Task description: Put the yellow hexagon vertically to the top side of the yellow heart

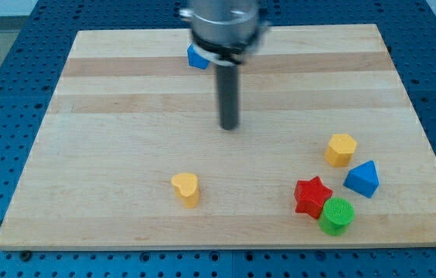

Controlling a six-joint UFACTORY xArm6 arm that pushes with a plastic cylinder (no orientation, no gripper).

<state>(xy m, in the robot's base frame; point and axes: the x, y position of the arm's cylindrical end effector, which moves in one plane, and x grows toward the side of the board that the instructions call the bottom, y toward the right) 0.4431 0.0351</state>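
Touching nothing, my tip [229, 126] rests on bare board near the middle — a plain rod, with no jaws to open or close. Well apart toward the view's right sits the yellow hexagon [341, 149]; the yellow heart [186, 188] lies toward the view's bottom left of my tip. Beside the hexagon cluster a blue triangle [362, 179], red star [312, 196] and green cylinder [336, 215] — star and cylinder touching. Another blue block [195, 57] peeks out at the view's top, its shape partly hidden.

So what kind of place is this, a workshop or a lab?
Probably a robotics lab bench: a pale wooden board lies on a blue perforated metal table, a straight dark rod hangs above it, and small coloured plastic blocks, such as a yellow heart, are scattered about.
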